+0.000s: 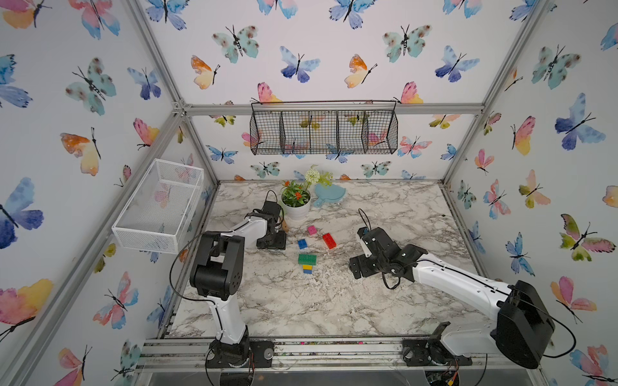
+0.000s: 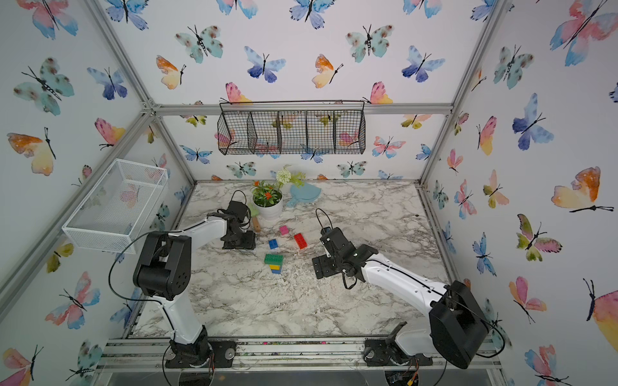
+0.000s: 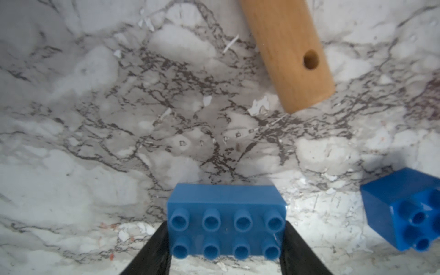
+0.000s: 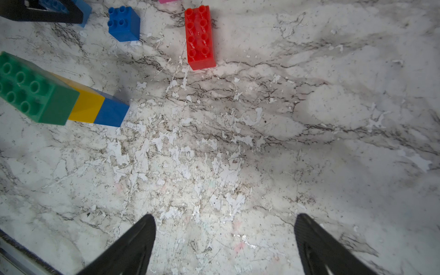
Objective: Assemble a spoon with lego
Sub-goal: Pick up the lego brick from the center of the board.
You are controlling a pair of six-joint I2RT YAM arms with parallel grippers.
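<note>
We see the part-built spoon [image 1: 307, 263], a wide green studded head on a narrow yellow-and-blue stem, standing near the marble desk's [image 1: 334, 300] middle. Its long axis runs up and down, with the stem at the bottom. The left pincer [image 3: 226, 226] clamps a light-blue studded plastic brick [image 3: 226, 200] endwise; the right pincer [image 4: 225, 219] stands apart.

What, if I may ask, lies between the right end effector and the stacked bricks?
Only bare table separates the right end effector from the stack, in both top views.
</note>
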